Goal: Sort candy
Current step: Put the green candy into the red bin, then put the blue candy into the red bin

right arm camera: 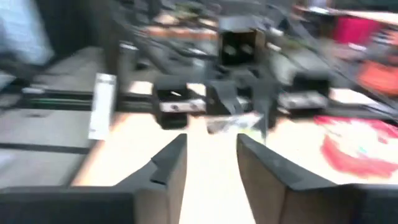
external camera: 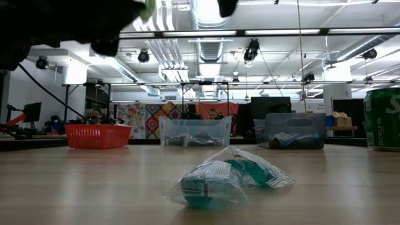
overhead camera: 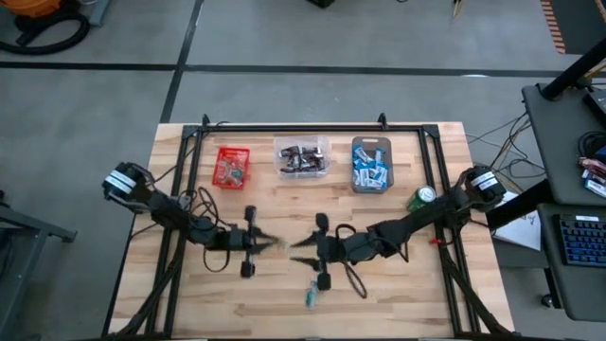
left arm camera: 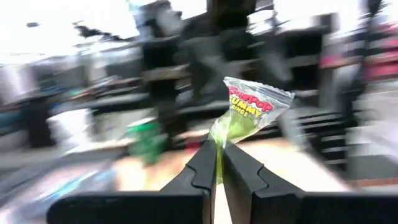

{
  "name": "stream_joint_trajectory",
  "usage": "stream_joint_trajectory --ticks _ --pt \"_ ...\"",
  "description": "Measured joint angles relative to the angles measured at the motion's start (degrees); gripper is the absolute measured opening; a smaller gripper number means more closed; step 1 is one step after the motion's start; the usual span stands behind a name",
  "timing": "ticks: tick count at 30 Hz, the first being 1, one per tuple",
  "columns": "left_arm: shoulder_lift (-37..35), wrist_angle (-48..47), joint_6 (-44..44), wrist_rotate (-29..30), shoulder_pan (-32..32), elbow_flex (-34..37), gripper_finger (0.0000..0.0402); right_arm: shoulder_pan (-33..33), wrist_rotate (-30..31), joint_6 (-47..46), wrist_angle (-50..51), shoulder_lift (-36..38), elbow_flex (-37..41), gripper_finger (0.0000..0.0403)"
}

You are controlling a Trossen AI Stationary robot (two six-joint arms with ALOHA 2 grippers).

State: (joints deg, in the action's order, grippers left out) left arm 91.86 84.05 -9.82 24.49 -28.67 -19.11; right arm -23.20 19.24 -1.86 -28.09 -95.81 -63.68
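From above, the left gripper and right gripper meet tip to tip mid-table, apparently handing over a green candy. A red bin, clear bin and grey bin line the far edge; a blue-green candy lies nearer.

At table height, that blue-green candy rests on pale wooden planks in a workshop.

The left wrist shows fingers pinching the green candy's wrapper.

The right wrist shows fingers spread, empty.
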Motion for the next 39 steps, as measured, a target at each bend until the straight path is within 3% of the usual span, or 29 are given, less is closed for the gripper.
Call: stream_joint_trajectory --ticks 5,8,10,13,16,21,24,26,28,34,39 --pt "-10.8 -14.5 -2.0 23.7 2.1 4.9 0.0001 0.2 14.1 -7.9 14.7 2.3 -2.3 0.0177" --pt "-19.6 -29.4 -2.6 41.1 7.2 6.4 0.0000 0.6 17.4 -12.0 21.2 2.8 -3.1 0.0197" --pt "-25.2 -38.6 -2.6 46.6 12.6 6.4 0.0000 0.7 17.4 -12.7 22.6 2.8 -3.2 0.0204" --pt "-32.2 -49.2 -1.1 44.6 22.3 5.4 0.0000 0.9 17.4 -13.1 22.2 2.8 -3.1 0.0207" --pt "-36.7 -61.9 2.6 36.7 32.9 3.0 0.0000 1.2 17.4 -13.1 22.4 2.7 -3.0 0.0206" --pt "-38.4 -93.4 20.1 7.8 51.5 -5.1 0.0000 1.5 17.4 -13.1 23.2 2.7 -3.0 0.0206" --pt "-37.0 -108.5 26.3 -3.2 57.7 -8.5 0.0000 1.5 17.2 -13.2 23.8 2.6 -3.0 0.0206" --pt "-35.9 -114.5 29.4 -3.1 59.2 -10.5 0.0000 1.5 16.8 -13.2 23.8 2.6 -2.9 0.0206" --pt "-34.5 -117.9 30.6 0.5 59.6 -11.8 0.0002 1.5 16.8 -13.1 24.0 2.6 -2.9 0.0206" --pt "-30.9 -116.8 27.9 4.8 59.5 -13.3 0.0041 1.5 16.7 -13.9 25.0 2.6 -2.9 0.0206" --pt "-28.4 -117.1 26.8 5.0 59.5 -15.1 0.0095 1.5 15.0 -16.8 25.2 2.6 -2.9 0.0206"
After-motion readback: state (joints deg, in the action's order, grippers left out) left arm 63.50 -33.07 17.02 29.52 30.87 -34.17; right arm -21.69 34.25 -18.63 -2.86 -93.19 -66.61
